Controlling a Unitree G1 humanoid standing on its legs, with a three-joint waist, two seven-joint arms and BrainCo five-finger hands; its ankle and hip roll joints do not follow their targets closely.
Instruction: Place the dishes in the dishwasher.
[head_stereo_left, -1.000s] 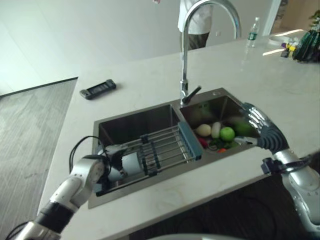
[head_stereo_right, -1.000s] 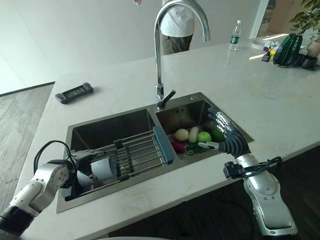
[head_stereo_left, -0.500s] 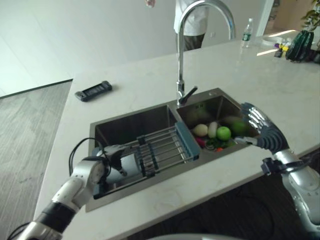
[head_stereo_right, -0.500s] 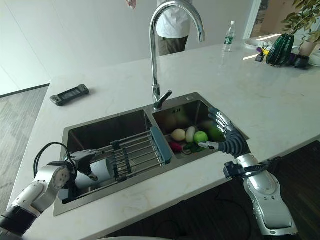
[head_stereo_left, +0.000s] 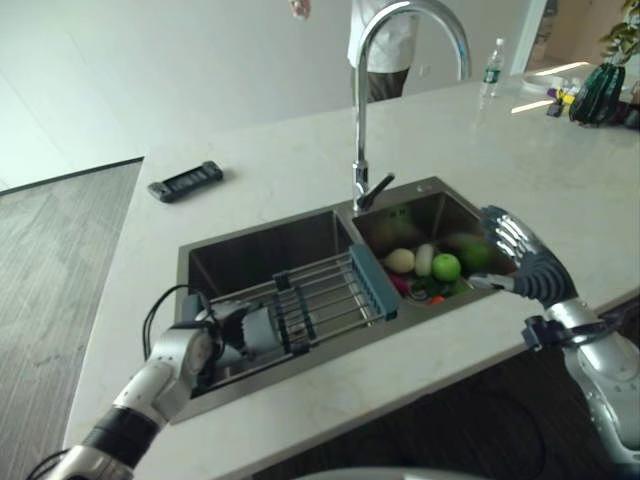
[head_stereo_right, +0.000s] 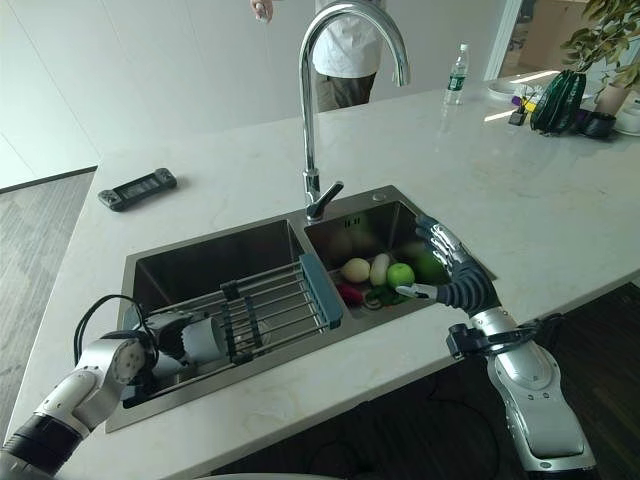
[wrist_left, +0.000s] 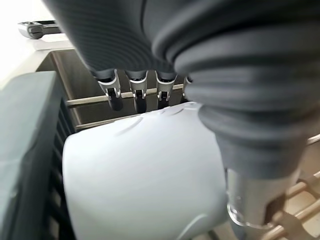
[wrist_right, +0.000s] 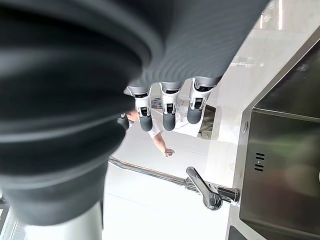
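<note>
A white cup (head_stereo_left: 262, 329) lies on its side in the left basin of the steel sink (head_stereo_left: 262, 238), at the near-left end of a wire rack (head_stereo_left: 330, 292) that spans the basin. My left hand (head_stereo_left: 195, 345) is open around the cup. In the left wrist view its fingers (wrist_left: 137, 87) reach past the cup (wrist_left: 145, 170) and its thumb (wrist_left: 250, 200) is on the other side. My right hand (head_stereo_left: 520, 256) hovers open over the near right edge of the right basin, holding nothing.
The right basin holds a green apple (head_stereo_left: 446, 266) and other vegetables. A tall faucet (head_stereo_left: 362, 110) rises behind the sink. A black remote (head_stereo_left: 185, 180) lies on the white counter at the back left, a bottle (head_stereo_left: 490, 68) at the back right. A person (head_stereo_left: 385, 45) stands behind the counter.
The whole view has shifted slightly. My left forearm has dropped a little while the hand stays around the cup. The right hand has not moved.
</note>
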